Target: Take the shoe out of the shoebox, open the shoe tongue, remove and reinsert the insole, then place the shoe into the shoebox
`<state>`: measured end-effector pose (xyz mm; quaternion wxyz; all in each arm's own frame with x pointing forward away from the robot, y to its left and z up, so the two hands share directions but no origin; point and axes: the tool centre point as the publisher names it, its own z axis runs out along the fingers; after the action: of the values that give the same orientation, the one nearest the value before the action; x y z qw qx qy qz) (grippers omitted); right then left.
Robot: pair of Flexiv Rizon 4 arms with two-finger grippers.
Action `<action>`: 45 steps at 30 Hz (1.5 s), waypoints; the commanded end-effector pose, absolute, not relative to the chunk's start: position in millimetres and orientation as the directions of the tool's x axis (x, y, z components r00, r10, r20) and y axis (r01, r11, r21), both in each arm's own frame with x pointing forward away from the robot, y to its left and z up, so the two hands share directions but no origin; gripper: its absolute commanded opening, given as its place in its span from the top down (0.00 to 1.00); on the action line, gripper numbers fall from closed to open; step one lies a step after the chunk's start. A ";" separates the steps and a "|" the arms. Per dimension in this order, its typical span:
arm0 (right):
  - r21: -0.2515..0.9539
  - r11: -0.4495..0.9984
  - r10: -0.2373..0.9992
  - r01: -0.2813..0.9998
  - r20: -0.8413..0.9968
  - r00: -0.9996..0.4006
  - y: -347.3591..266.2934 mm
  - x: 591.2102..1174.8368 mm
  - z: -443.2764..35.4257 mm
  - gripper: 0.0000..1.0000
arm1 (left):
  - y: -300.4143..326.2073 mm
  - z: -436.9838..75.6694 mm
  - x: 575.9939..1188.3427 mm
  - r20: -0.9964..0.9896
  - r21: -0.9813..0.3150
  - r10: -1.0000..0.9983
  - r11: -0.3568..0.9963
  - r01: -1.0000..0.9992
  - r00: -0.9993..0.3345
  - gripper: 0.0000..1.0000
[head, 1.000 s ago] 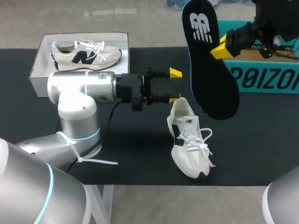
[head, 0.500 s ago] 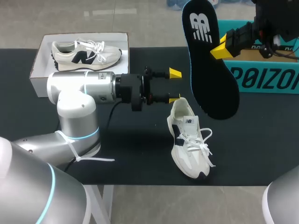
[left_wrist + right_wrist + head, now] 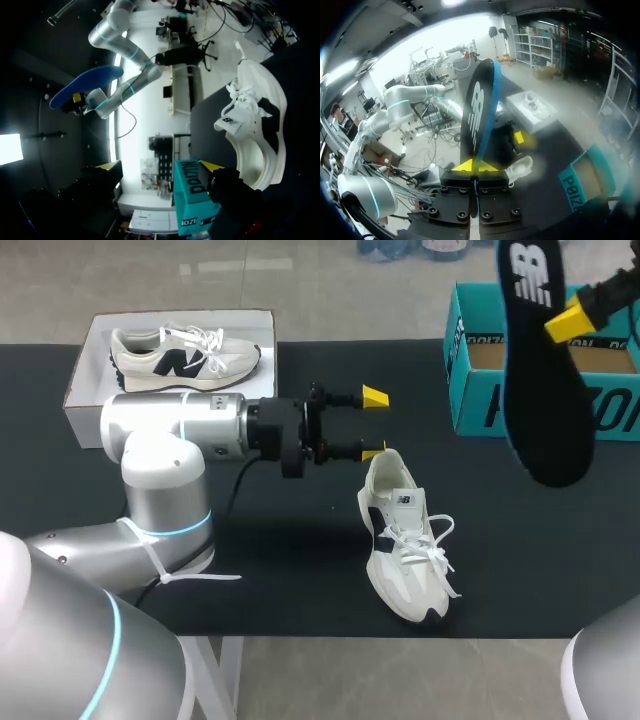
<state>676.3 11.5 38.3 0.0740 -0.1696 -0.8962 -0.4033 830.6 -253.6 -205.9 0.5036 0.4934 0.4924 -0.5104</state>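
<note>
Right tool [image 3: 566,324] swings the insole [image 3: 540,370] off to the right, away from the shoe [image 3: 405,535] and over the teal shoebox [image 3: 480,390]; left arm doesn't budge. Right tool is clamped on the insole's edge, which hangs in the air. Left tool [image 3: 372,423] is spread open, one tip at the shoe's heel collar (contact unclear). The shoe lies on the desk [image 3: 540,560], out of the box. I judge removal done and reinsertion next: bring the insole back and feed it toe-first into the opening. Laces [image 3: 432,545] and the left tool crowd that opening. A second shoe [image 3: 185,355] sits in a white box [image 3: 85,370], well apart.
</note>
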 end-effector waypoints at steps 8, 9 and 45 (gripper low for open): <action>0.636 0.500 0.229 0.588 0.558 -0.798 -29.3 705.9 -67.8 1.00 | -254.9 -207.0 830.1 -1.000 -0.004 -0.030 -0.004 1.000 -0.004 0.00; 0.628 0.500 0.233 0.596 0.566 -0.791 -27.6 707.6 -71.8 1.00 | -254.9 -207.0 830.1 -1.000 -0.004 -0.030 -0.004 1.000 -0.004 0.00; 0.435 0.607 0.259 0.665 0.683 -0.683 34.5 833.7 -161.6 1.00 | -254.9 -207.0 830.1 -1.000 -0.004 -0.030 -0.004 1.000 -0.004 0.00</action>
<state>822.4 31.0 -155.8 0.2653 -0.2840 -0.8455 -0.3662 831.0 -253.0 -205.9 0.5034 0.4937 0.4919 -0.5107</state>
